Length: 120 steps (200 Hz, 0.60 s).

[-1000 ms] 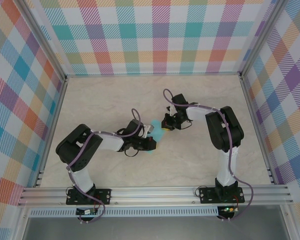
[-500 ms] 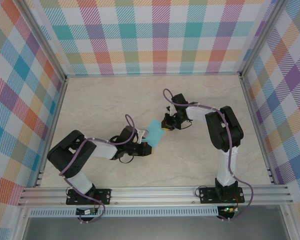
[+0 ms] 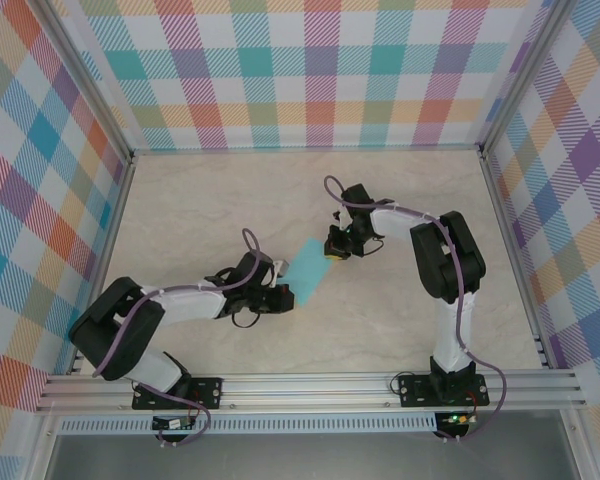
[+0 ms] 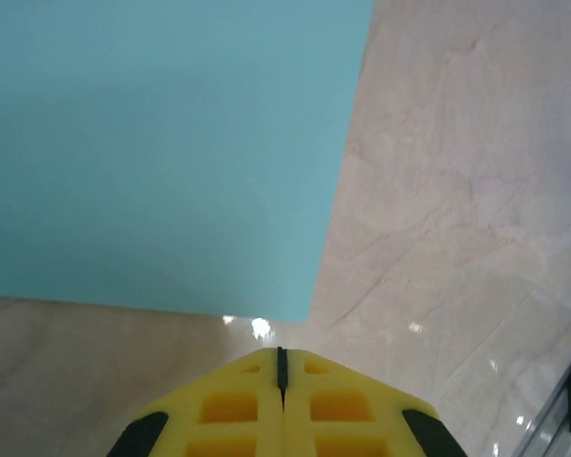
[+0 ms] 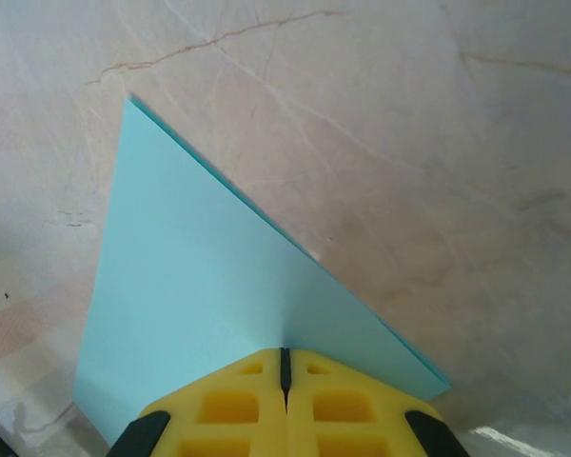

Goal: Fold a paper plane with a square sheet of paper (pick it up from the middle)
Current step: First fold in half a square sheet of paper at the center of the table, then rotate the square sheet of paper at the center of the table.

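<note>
Marble worktop [image 3: 400, 320], plaid walls: right pincer [image 5: 285, 354] presses down on the turquoise paper sheet [image 3: 305, 270]; left pincer [image 4: 282, 352], pressed together, sits just beside it.

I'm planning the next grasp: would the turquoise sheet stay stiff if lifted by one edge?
Probably not: the square sheet of paper looks thin and lies flat, so it would likely droop. It seems light, and the table looks glossy, so a push may slide it.
</note>
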Available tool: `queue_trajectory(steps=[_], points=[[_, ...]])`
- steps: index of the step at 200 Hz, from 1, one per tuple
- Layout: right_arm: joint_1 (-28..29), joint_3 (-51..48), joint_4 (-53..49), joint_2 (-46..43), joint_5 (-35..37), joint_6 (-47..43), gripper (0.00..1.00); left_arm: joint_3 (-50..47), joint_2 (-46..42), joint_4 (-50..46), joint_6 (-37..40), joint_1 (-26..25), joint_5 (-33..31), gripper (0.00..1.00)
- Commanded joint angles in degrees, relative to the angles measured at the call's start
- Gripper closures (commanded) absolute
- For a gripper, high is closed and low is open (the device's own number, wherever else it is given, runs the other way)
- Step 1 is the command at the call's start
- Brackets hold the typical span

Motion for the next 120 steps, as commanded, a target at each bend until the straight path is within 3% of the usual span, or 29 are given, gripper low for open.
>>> queue_trajectory(steps=[1, 18, 34, 56, 74, 120], points=[[1.71, 2.93, -3.65, -3.93, 0.24, -1.52, 1.00, 4.65, -4.25, -8.28, -3.87, 1.58, -9.67, 0.94], [4.30, 3.62, -3.72, -4.79, -0.33, -0.55, 1.00, 7.49, -5.77, -14.80, -6.77, 3.66, -17.24, 0.77], [7.13, 4.04, -3.33, -4.64, -0.38, 1.08, 0.94, 8.77, -6.55, -21.50, -10.09, 6.64, -22.45, 0.59], [10.84, 5.39, -2.48, -3.43, 0.15, 3.15, 0.90, 8.66, -7.85, -25.06, -12.51, 11.13, -24.65, 0.45], [13.04, 7.68, -2.65, -1.02, 0.27, 4.39, 0.90, 8.66, -9.03, -27.28, -13.38, 13.34, -27.54, 0.27], [16.48, 12.35, -4.42, 4.79, 0.20, 5.01, 0.89, 10.14, -9.28, -31.92, -12.80, 16.99, -29.06, 0.00]])
